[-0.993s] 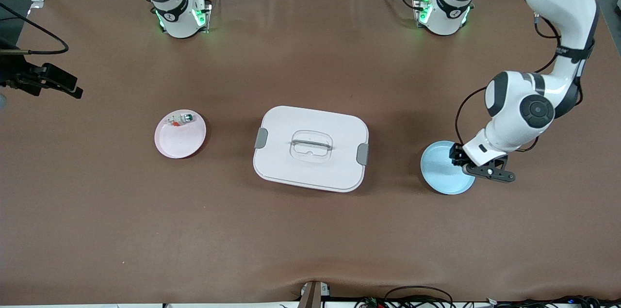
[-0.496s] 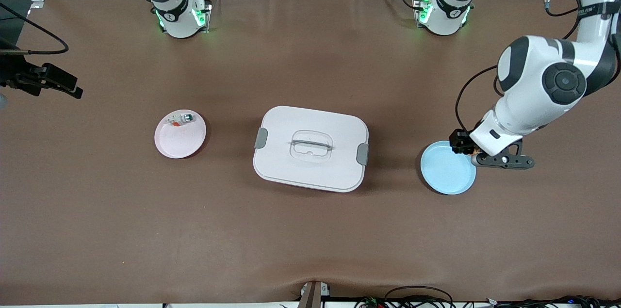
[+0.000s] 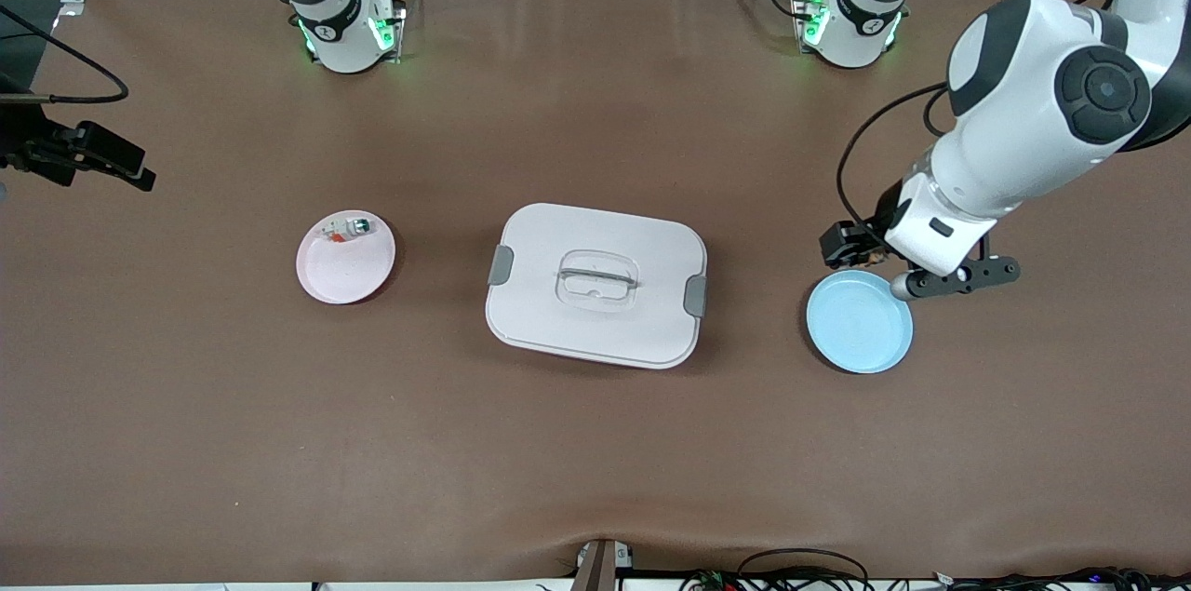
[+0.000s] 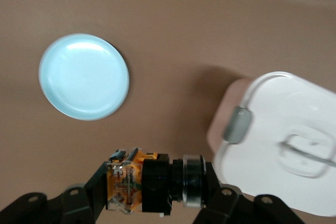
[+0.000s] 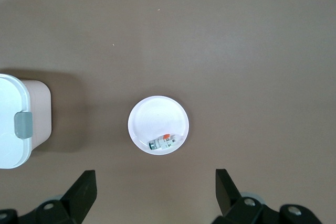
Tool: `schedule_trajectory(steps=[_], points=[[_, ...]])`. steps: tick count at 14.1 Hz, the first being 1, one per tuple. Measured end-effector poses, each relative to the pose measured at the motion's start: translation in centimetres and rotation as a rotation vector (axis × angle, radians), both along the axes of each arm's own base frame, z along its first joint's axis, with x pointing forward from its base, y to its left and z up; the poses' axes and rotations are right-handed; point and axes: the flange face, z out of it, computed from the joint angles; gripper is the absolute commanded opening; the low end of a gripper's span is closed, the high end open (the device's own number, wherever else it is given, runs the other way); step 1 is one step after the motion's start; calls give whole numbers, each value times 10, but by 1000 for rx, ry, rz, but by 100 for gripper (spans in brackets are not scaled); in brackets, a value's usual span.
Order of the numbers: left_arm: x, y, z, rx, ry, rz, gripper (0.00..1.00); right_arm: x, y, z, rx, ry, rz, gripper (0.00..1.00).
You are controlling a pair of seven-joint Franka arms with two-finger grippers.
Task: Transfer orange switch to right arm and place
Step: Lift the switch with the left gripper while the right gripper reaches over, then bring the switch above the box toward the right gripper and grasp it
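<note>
The orange switch [image 4: 126, 184], with an orange body, black middle and dark round cap, lies crosswise between the fingers of my left gripper [image 4: 157, 187], which is shut on it. In the front view the left gripper [image 3: 863, 248] hangs in the air over the edge of the empty blue plate [image 3: 858, 323] that faces the robots' bases. The switch itself is hidden there by the hand. My right gripper [image 5: 155, 182] is open and empty, high over the table beside the pink plate [image 5: 157, 109]. The right arm waits.
A white lidded box [image 3: 595, 284] with grey latches stands mid-table between the two plates. The pink plate [image 3: 346, 270] holds a whitish switch with a green tip [image 3: 346, 228]. A black fixture [image 3: 84, 154] juts in at the right arm's end.
The left gripper has risen from the blue plate with the orange switch and drifted toward the bases and the box. The plate now lies bare. The right gripper has not moved.
</note>
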Motion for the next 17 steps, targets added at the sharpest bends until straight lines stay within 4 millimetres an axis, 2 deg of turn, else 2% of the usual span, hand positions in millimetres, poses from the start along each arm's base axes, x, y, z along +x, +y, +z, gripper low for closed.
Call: schedule_trajectory(steps=[5,7,10,11,13,17], points=[[-25,-70,25,-77,70,268,0,0,3,3,36,-8,52,100],[-35,-96,28,-83,99,350,0,-1,7,-1,91,1,141,100],[-48,-134,26,-83,155,484,0,2,25,-13,202,-5,174,100],[-51,-147,26,-87,174,526,0,4,37,-17,235,-19,177,100],[-56,-174,24,-96,212,595,0,8,76,-31,313,-49,140,100],[-67,-215,19,-102,274,708,0,-4,177,-75,463,-65,24,100]])
